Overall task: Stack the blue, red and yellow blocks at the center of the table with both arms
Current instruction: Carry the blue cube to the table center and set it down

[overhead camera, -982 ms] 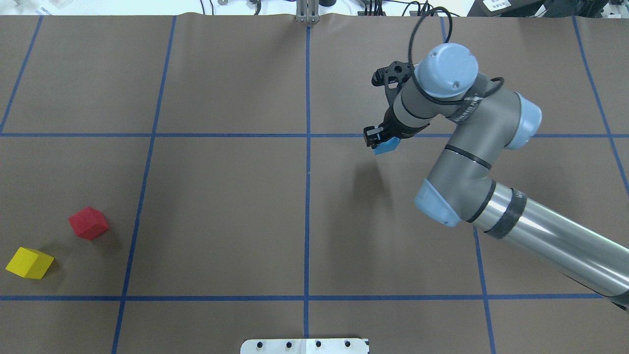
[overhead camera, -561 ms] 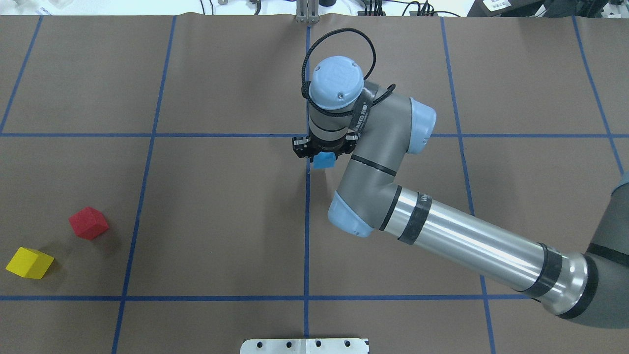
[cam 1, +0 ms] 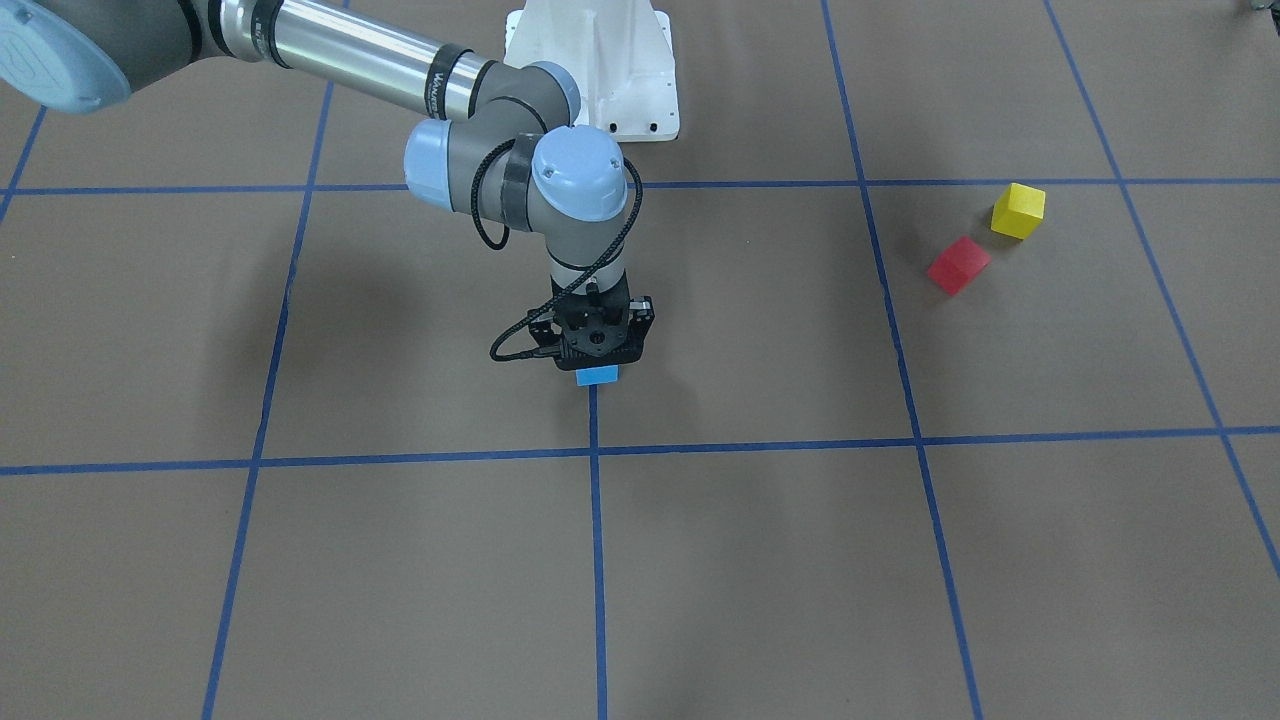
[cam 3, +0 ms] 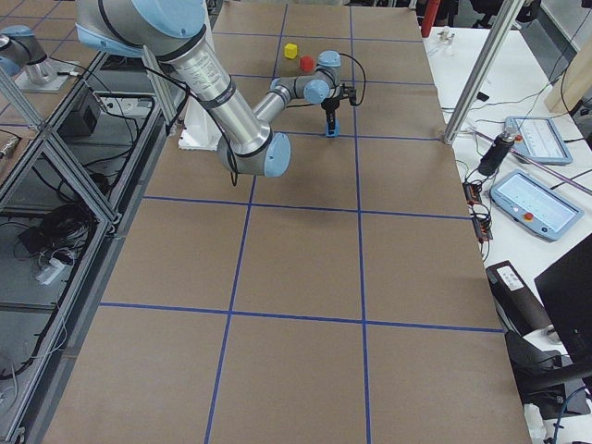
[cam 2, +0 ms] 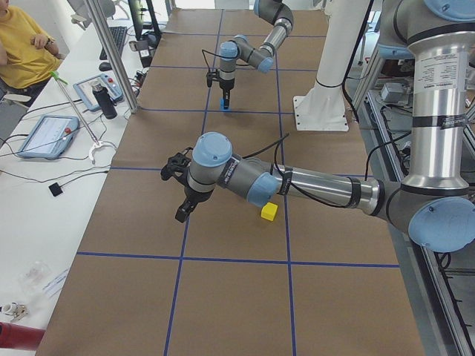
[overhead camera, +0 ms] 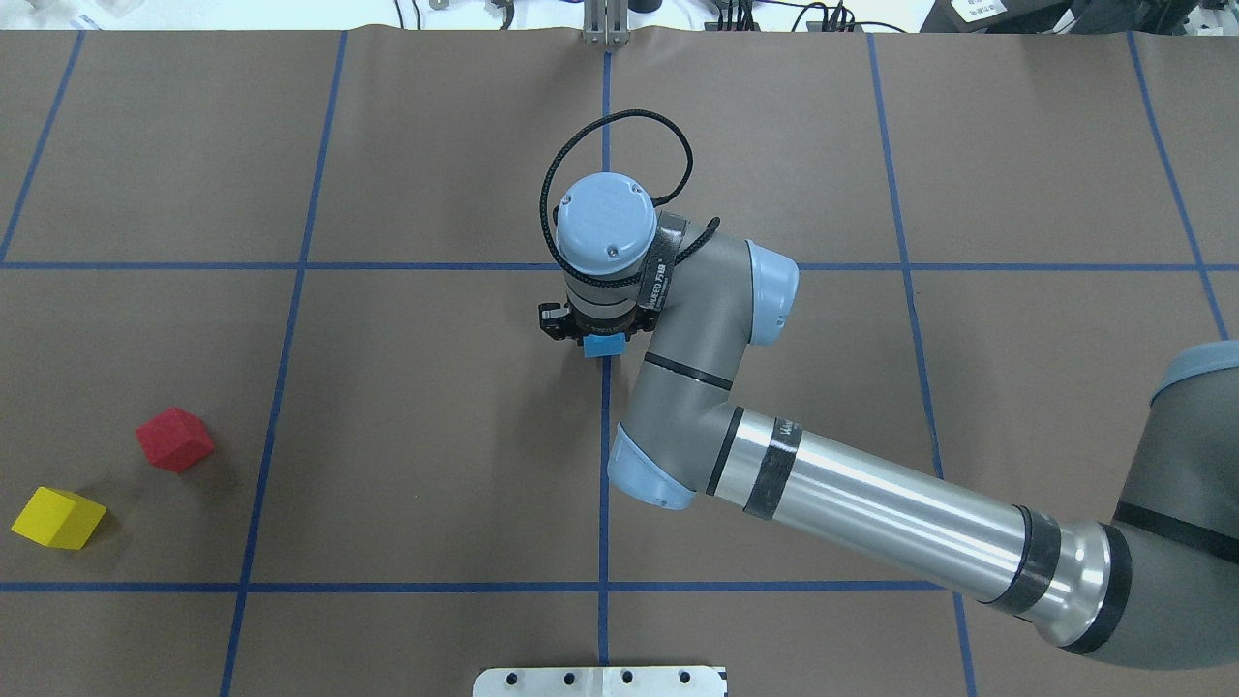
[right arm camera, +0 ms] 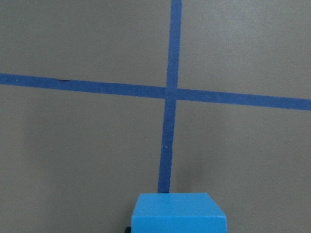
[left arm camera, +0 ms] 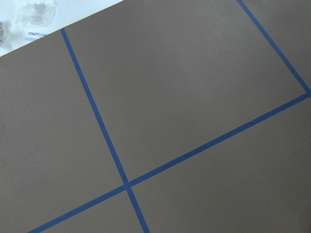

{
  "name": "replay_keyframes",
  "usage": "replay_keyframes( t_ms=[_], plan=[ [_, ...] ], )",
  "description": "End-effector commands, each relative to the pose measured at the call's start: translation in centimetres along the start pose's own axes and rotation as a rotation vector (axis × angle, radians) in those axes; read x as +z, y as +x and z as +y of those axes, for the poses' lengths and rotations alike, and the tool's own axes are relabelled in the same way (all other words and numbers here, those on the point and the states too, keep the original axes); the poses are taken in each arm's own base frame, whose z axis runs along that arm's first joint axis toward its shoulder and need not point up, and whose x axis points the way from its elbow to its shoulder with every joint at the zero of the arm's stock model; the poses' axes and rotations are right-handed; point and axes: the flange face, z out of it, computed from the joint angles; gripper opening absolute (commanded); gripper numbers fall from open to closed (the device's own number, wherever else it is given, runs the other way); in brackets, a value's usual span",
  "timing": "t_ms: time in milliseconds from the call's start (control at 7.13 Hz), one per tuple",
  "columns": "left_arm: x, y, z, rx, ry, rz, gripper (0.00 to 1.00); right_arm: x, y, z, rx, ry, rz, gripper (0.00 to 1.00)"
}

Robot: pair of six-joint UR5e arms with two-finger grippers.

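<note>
blue block (right arm camera: 180, 212) | plain bright cube | in right end effector (cam 1: 597, 366)

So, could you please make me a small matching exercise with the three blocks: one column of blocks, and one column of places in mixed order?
Column 1
1. blue block
2. red block
3. yellow block

Column 2
A. lying free, farthest out on the robot's left side
B. in the right gripper, over the middle tape line
C. lying free, next to the yellow one, on the side toward the centre

Pairs: 1-B, 2-C, 3-A
</note>
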Motion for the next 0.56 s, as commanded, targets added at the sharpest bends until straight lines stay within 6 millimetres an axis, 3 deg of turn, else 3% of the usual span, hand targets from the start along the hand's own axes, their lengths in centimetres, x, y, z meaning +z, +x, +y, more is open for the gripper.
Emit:
replay_keyframes(
  t_ms=[0,140,281,421],
  plan=[
    [0.0,0.0,0.0,0.0,0.0,0.0,1.0,0.9,0.2,-0.1,0.004,0.038,-0.001,0.99],
    [0.0,0.0,0.0,0.001,0.001,0.0,1.0,0.5,0.3,-0.3,0.005,0.043,-0.006,1.0],
    [0.0,0.0,0.0,-0.001,-0.001,0.0,1.0,-1.9,0.7,-1.9,0.013,0.071,-0.03,1.0],
    [0.0,0.0,0.0,0.0,0.0,-0.001,1.0,-5.6,2.8,-4.8,0.034,0.101,-0.052,1.0]
  ],
)
